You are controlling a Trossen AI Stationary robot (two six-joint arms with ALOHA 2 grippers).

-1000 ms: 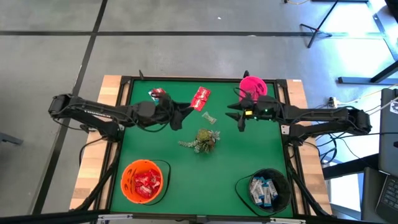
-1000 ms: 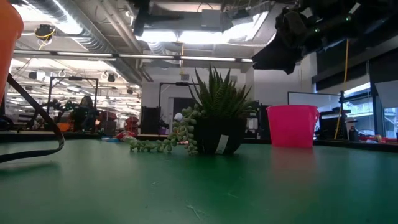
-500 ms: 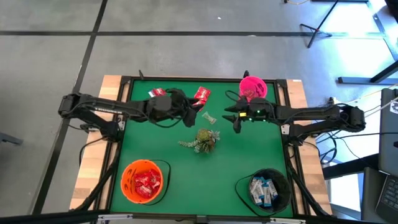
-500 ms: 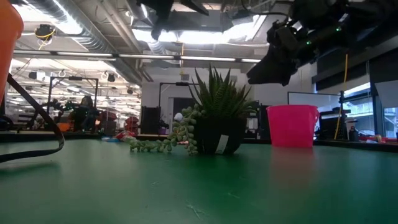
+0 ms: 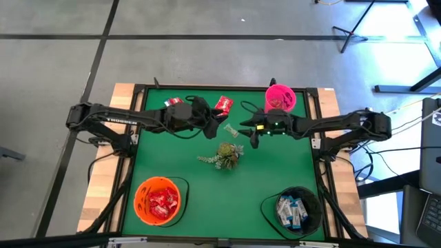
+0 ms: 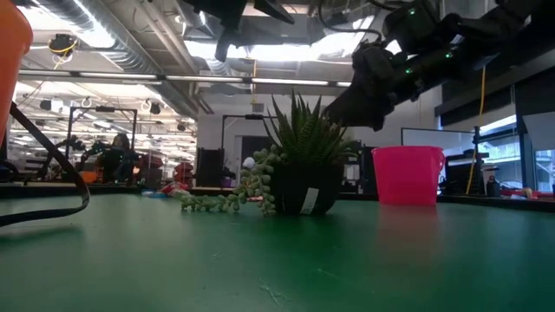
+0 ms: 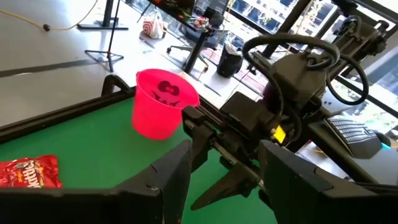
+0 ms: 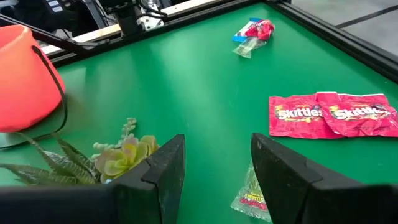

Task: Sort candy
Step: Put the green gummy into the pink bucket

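Both arms have pushed in toward the upper middle of the high view since a second ago, the right one farther, so that its tip now sits just beside the small clear-wrapped sweet [image 5: 232, 130]; the left arm had already stopped half a second back.

That sweet lies loose on the green table [image 5: 207, 179], just above the plant sprig [image 5: 224, 155], and is probably what the right arm means to take. In the right wrist view it shows between the two dark fingers [image 8: 158, 180], close under them, so the approach looks lined up for a pinch from above. The right gripper [image 5: 249, 132] is spread and holds nothing.

Two red packets [image 5: 222, 105] lie side by side near the upper edge, and a further small wrapped piece [image 5: 172, 104] lies to their left. The left gripper [image 5: 215, 121] hangs just beneath the red packets, fingers apart and empty, most likely waiting its turn so the two arms do not clash.

Sorted candy already fills the three tubs: red packets in the orange bucket [image 5: 159, 200] at lower left, white-and-blue ones in the black bucket [image 5: 293, 209] at lower right. The pink bucket [image 5: 280, 98] at upper right stands nearest the clear sweet; its contents are too small to tell.
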